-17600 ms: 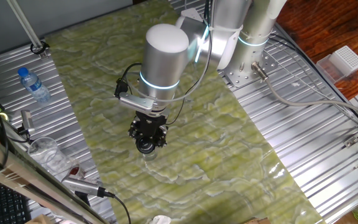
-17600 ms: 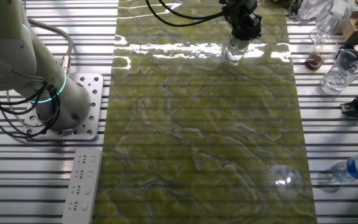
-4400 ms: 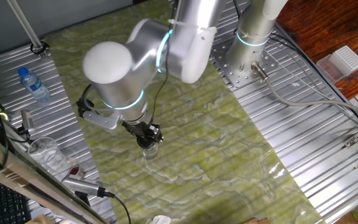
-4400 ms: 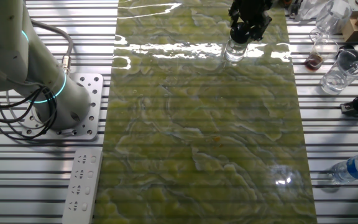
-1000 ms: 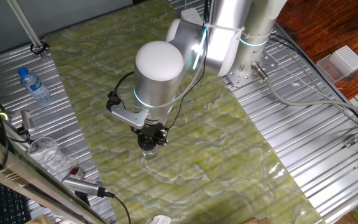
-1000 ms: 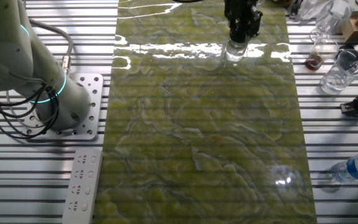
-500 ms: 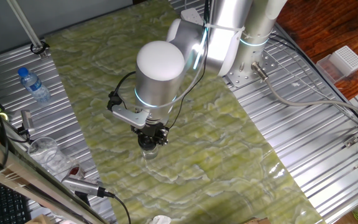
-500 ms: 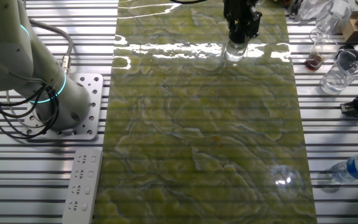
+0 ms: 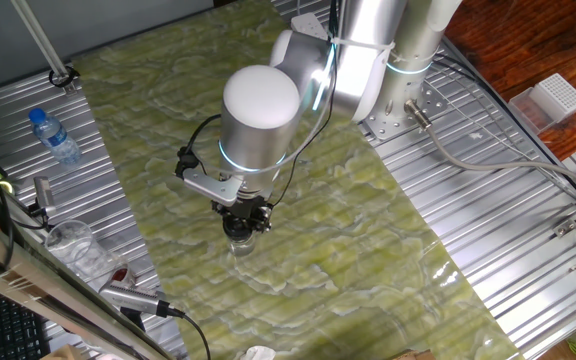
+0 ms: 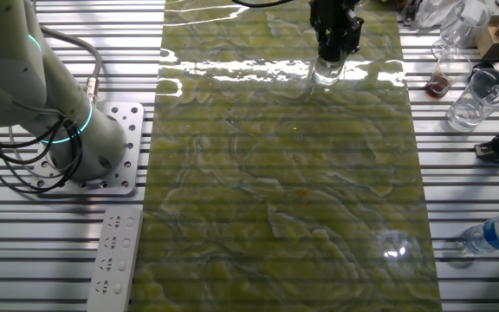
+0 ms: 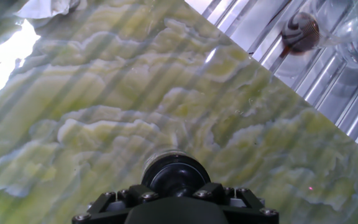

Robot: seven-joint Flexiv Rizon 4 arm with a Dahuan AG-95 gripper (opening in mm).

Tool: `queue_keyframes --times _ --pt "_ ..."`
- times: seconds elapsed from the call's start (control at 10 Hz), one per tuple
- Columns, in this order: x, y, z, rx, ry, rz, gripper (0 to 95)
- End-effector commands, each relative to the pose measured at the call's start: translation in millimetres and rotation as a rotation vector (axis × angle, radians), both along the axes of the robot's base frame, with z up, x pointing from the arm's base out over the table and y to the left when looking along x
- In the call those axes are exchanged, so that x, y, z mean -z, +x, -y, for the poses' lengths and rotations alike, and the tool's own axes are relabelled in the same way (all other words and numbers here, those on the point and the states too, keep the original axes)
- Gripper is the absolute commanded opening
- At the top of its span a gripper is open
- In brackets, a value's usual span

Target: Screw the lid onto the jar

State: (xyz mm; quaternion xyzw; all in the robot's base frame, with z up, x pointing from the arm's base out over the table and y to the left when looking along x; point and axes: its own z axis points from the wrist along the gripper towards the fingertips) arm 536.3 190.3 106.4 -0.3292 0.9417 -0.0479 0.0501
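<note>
gripper (image 11: 176,186) clamped on the black lid (image 11: 175,174) atop the glass jar (image 10: 327,71); best turned squarely, pressing lightly, toward six o'clock.

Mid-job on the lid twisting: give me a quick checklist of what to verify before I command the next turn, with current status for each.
1. Lid sits on top of the jar: ok, black cap seen on the glass in the hand view.
2. Pincer centred over the lid: ok.
3. Pincer gripping the lid: cannot tell, fingertips hidden.
4. Jar upright on the green mat: ok.
5. Lid fully threaded: cannot tell.
6. Plastic cup and bottle apart from the jar: ok.
</note>
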Motion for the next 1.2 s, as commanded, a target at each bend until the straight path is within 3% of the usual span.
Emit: queue_keyframes --times 0.1,0.4,0.5,0.6,0.7,1.2 --pt "1.5 0.0 0.0 -0.001 0.001 0.008 38.0" --pt "2.2 -0.1 0.1 -0.006 0.0 0.011 38.0" --pt "2.8 -0.3 0.1 -0.007 0.002 0.011 57.0" --pt "2.9 -0.3 0.1 -0.008 0.003 0.011 57.0" --pt "2.9 -0.3 0.1 -0.009 0.007 0.011 76.0" --pt "2.5 -0.3 0.1 -0.01 0.014 -0.007 76.0"
